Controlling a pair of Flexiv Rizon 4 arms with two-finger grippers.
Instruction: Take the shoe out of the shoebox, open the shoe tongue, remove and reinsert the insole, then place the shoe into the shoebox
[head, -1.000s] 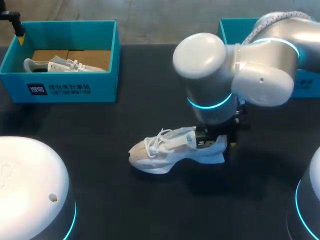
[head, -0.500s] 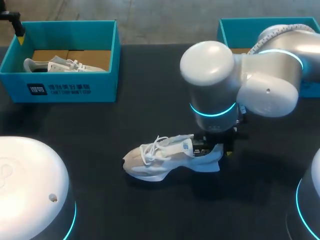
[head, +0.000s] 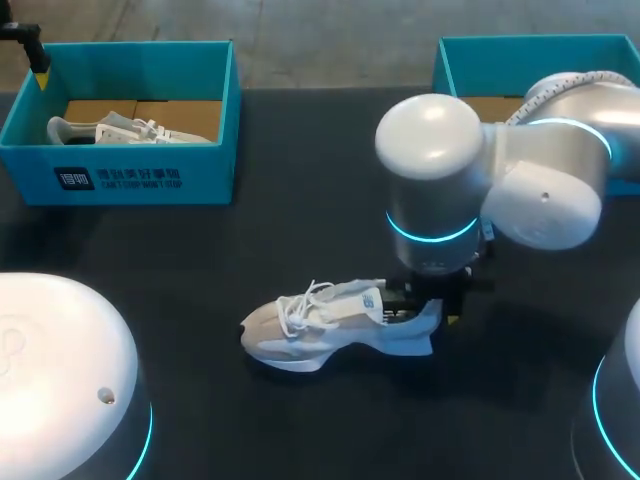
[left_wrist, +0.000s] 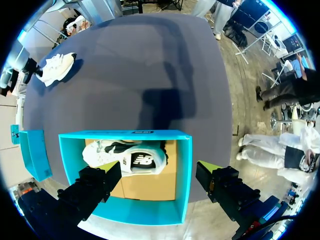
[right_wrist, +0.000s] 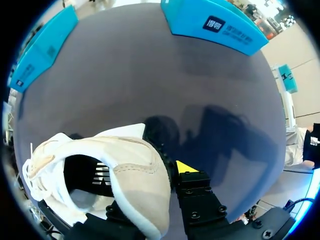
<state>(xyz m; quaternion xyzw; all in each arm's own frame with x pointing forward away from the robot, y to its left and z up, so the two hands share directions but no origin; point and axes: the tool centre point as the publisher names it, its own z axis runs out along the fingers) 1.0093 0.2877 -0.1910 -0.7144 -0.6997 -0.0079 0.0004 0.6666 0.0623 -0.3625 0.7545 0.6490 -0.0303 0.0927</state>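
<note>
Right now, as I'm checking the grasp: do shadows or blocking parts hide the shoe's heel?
Head view: the right arm overhangs the heel of the shoe and shades the table beside it. Right wrist view: the heel hides one finger; the arm's shadow lies ahead.

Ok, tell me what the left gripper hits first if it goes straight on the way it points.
Probably the heel of the shoe inside the shoebox; depth is unclear.
</note>
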